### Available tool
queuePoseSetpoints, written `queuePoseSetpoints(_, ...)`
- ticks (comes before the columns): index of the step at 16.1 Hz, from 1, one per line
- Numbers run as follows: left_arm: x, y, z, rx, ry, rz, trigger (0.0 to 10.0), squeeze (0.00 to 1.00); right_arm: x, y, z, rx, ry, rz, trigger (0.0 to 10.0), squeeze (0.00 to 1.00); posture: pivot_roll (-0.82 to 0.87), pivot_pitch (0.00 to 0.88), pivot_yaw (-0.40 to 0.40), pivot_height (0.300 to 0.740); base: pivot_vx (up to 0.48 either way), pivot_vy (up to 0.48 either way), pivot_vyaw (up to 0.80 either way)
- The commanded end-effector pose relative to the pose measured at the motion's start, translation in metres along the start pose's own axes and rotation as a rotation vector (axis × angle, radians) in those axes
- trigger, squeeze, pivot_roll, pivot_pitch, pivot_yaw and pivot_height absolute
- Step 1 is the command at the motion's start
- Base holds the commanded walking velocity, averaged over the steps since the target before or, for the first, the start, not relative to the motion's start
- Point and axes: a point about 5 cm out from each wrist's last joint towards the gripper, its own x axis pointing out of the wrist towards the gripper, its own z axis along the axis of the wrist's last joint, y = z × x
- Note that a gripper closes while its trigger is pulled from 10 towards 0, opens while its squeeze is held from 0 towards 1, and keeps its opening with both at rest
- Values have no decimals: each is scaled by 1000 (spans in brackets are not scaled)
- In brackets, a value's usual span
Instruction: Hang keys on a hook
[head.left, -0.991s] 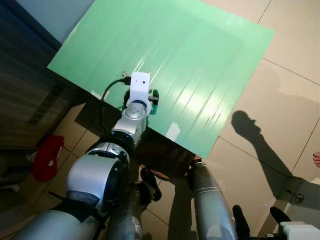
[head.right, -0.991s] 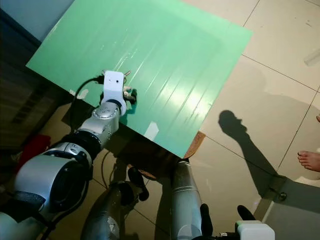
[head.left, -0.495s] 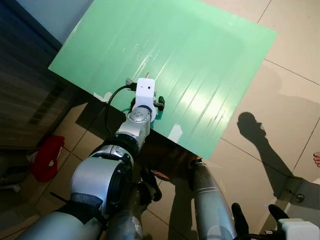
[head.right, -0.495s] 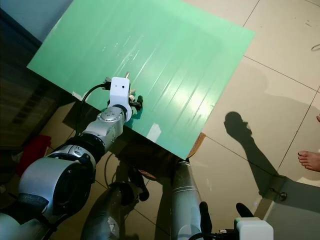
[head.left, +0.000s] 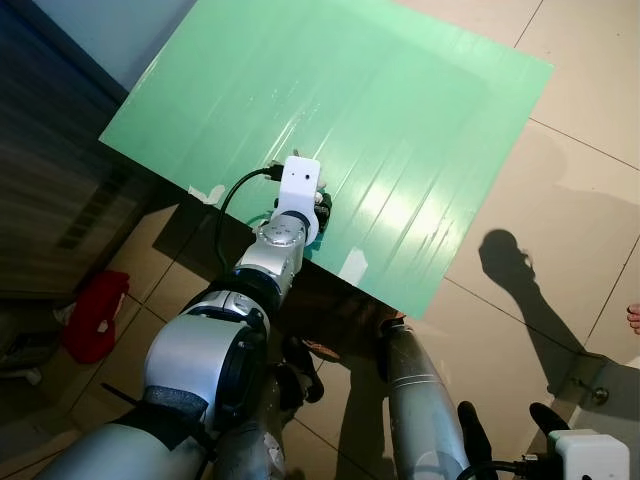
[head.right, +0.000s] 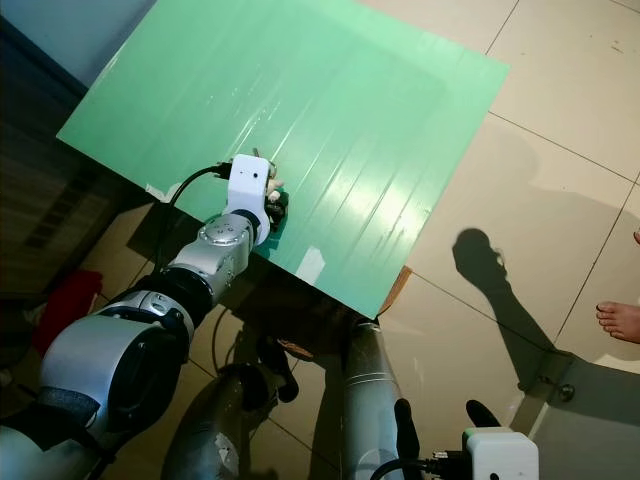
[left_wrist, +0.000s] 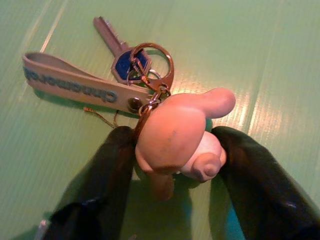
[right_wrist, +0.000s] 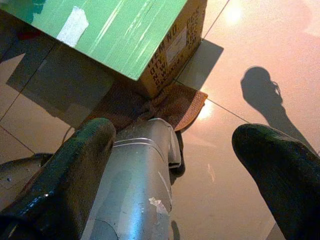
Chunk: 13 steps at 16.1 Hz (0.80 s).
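The key bunch lies on the green board (head.left: 420, 90): a silver key (left_wrist: 106, 34) with a blue head, a brass ring (left_wrist: 169, 62), a grey-green lettered strap (left_wrist: 70, 83) and a pink figure charm (left_wrist: 175, 131). My left gripper (left_wrist: 175, 150) reaches onto the board near its front edge (head.left: 322, 206), and its two black fingers (left_wrist: 112, 165) press the pink charm from both sides. The key and strap trail flat on the board beyond the fingertips. My right gripper (right_wrist: 175, 145) hangs low beside my leg (head.left: 505, 445), its fingers wide apart and holding nothing.
The green board rests on a cardboard box (right_wrist: 175, 45) standing on a tiled floor, with a brown mat (right_wrist: 177, 102) at its corner. A dark cabinet (head.left: 50, 190) stands at the left, a red item (head.left: 95, 315) lies on the floor, and a person's foot (head.right: 620, 320) is at the right.
My left arm has shifted a little to the right along the board's front edge, with the gripper staying at the keys. The right arm hangs about where it was.
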Motion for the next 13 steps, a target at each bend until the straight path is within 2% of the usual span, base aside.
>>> queuePoseSetpoints(1, -3, -1, -21, 6, 63, -15, 0, 0, -2, 0, -9, 19, 55, 1, 10000, 0, -629, 530, 135, 701, 0, 0, 0)
queuePoseSetpoints(3, -2, -2, -17, -2, 50, -38, 0, 0, 1, -1, -10, 29, 58, -1, 10000, 0, -607, 524, 137, 701, 0, 0, 0)
queuePoseSetpoints(5, -2, 1, -12, 4, 19, -56, 0, 0, 16, 0, -10, 42, 33, 13, 10000, 0, -560, 488, 145, 701, 0, 0, 0)
queuePoseSetpoints(6, -1, 9, -6, 24, -13, -28, 0, 0, 27, 1, -11, 45, 16, 33, 10000, 0, -536, 469, 147, 701, 0, 0, 0)
queuePoseSetpoints(9, -2, 36, 20, 22, -141, 52, 0, 0, 75, 4, -5, 39, -61, 97, 10000, 0, -441, 367, 153, 701, 0, 0, 0)
queuePoseSetpoints(10, -3, 40, 21, 21, -145, 57, 0, 0, 83, 5, -5, 39, -68, 103, 10000, 0, -413, 337, 149, 701, 0, 0, 0)
queuePoseSetpoints(11, -4, 46, 23, 23, -163, 62, 0, 0, 100, 6, -2, 38, -85, 118, 10000, 0, -380, 297, 145, 701, 0, 0, 0)
queuePoseSetpoints(13, -9, 62, 29, 50, -240, 74, 0, 0, 145, 7, 9, 39, -134, 166, 10000, 0, -281, 191, 135, 701, 0, 0, 0)
